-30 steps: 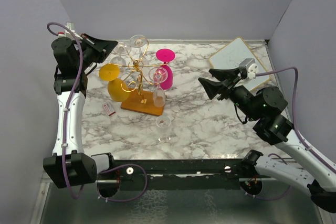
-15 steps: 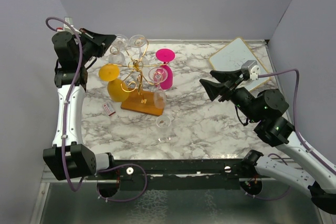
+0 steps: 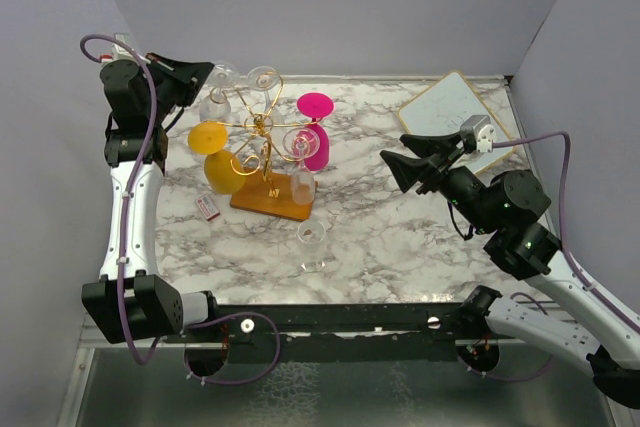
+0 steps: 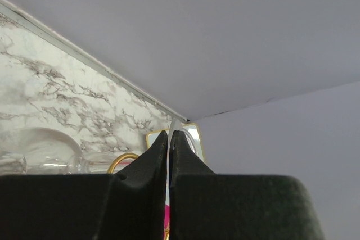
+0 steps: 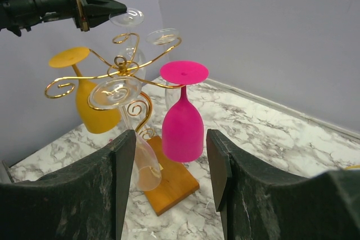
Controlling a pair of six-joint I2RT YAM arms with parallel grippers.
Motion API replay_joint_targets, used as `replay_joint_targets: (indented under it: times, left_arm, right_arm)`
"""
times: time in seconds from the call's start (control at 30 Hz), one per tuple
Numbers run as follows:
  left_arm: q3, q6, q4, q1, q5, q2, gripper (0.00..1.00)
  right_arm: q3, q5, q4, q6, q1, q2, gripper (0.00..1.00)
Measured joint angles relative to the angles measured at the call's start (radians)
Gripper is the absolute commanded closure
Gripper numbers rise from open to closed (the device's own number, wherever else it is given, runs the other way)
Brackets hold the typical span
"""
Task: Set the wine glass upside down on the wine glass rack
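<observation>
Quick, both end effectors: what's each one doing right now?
Left end effector: closed on the foot of the clear wine glass.
Right end effector: open, holding nothing.

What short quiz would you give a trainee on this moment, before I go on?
1. True or false: the right gripper is shut on the pink glass.
2. What does the left gripper grip? A. the yellow glass B. the foot of a clear wine glass C. nothing
3. What surface does the lone upright glass stand on?
Key: 1 false: it is open, and the pink glass hangs on the wine glass rack. 2 B. 3 the marble table.
</observation>
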Motion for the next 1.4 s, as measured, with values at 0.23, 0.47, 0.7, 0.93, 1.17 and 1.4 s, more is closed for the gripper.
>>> replay_joint_targets:
  times: [0.23,0.47,0.7,0.93,1.17,1.4]
  left_arm:
    - [0.0,0.008,-0.018,0.0,-0.022,-0.004,1.0]
    - [-0.012,0.033,-0.059,0.0,-0.04,-0.048,1.0]
    - [-0.046,0.047,-0.082,0.0,-0.042,-0.093,1.0]
    - [-0.079,0.064,-0.126,0.0,-0.043,-0.095,0.94]
    - [-0.08,0.097,-0.159,0.0,-0.066,-0.104,0.73]
    - [-0.056,0.15,-0.224,0.0,-0.096,-0.105,0.59]
  right_arm:
    - [0.0,0.0,0.0,0.001,0.0,0.0,0.47]
    - [0.0,0.0,-0.001,0.001,0.0,0.0,0.47]
    - [0.0,-0.001,-0.002,0.002,0.0,0.003,0.47]
    - [0.0,-0.001,-0.008,0.007,0.0,0.006,0.47]
    - [0.0,-0.002,-0.009,0.01,0.0,0.024,0.47]
    - [0.0,-0.004,-0.009,0.012,0.0,0.035,0.47]
